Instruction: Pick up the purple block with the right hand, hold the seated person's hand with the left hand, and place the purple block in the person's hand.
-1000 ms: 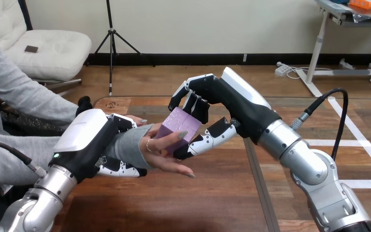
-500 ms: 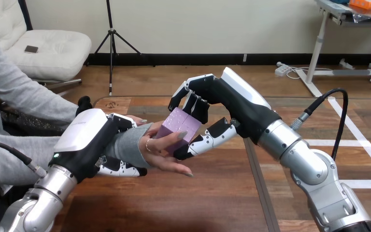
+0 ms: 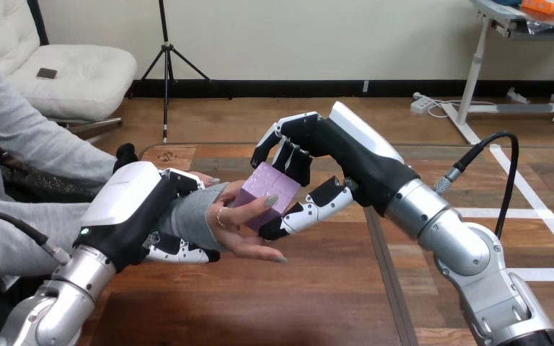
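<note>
The purple block (image 3: 267, 189) rests in the person's hand (image 3: 242, 234), palm up above the table's middle left, with the person's thumb lying against its front. My right hand (image 3: 332, 155) is shut on the purple block, fingers over its top and far side, thumb under its near right edge. My left hand (image 3: 133, 209) wraps the person's wrist (image 3: 191, 216) at the grey sleeve, fingers curled over its far side and thumb along its near side.
The wooden table (image 3: 317, 288) stretches bare before and to the right of the hands. The person's other hand (image 3: 203, 177) peeks out behind my left hand. My right forearm (image 3: 462, 252) crosses the table's right half.
My right hand and the purple block have stayed still; the person's fingers look unchanged. My left hand has stayed still.
</note>
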